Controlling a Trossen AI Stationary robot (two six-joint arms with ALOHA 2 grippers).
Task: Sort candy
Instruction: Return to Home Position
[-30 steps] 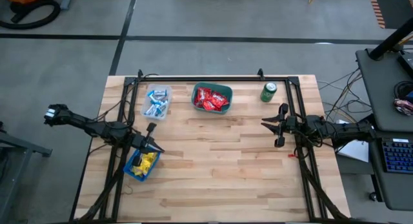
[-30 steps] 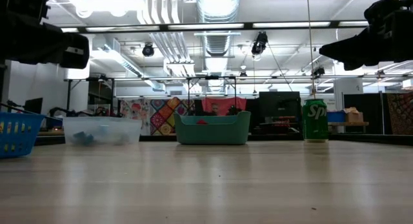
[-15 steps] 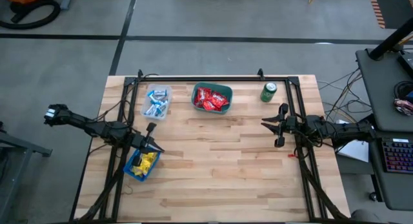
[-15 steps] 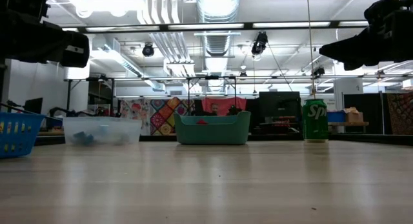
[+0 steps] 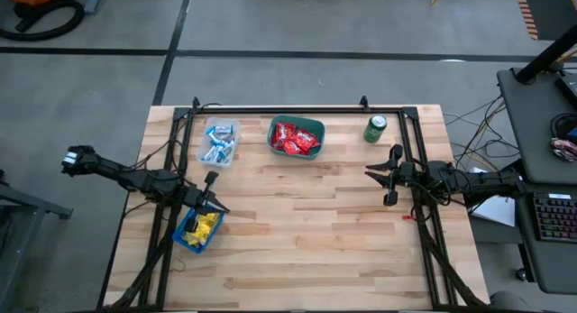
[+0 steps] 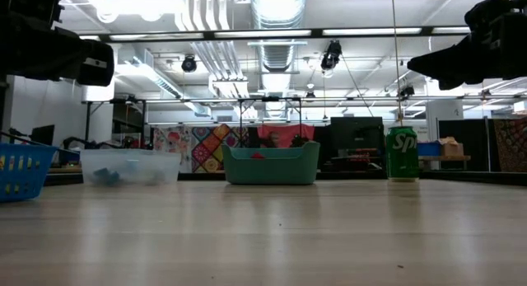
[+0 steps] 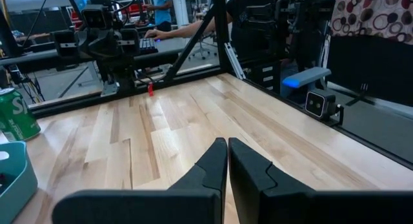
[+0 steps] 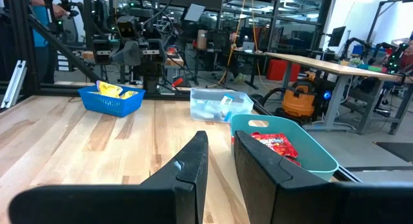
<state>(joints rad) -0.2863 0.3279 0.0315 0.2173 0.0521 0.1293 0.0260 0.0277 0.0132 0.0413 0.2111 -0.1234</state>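
We count three containers on one wooden table (image 5: pixel 315 250): a green bin (image 5: pixel 297 120), a transparent bin (image 5: pixel 236 128) just beside it on the left arm's side, and a blue basket (image 5: pixel 183 242) well apart from the green bin. One green drink can (image 5: pixel 375 128) stands near the green bin on the right arm's side. Three kinds lie in them, one to each: red packets (image 5: pixel 294 138), blue-and-white wrappers (image 5: pixel 218 146) and yellow packets (image 5: pixel 206 225). We cannot count any heap piece by piece. There are two grippers, the left gripper (image 5: pixel 222 208) and the right gripper (image 5: pixel 370 173).
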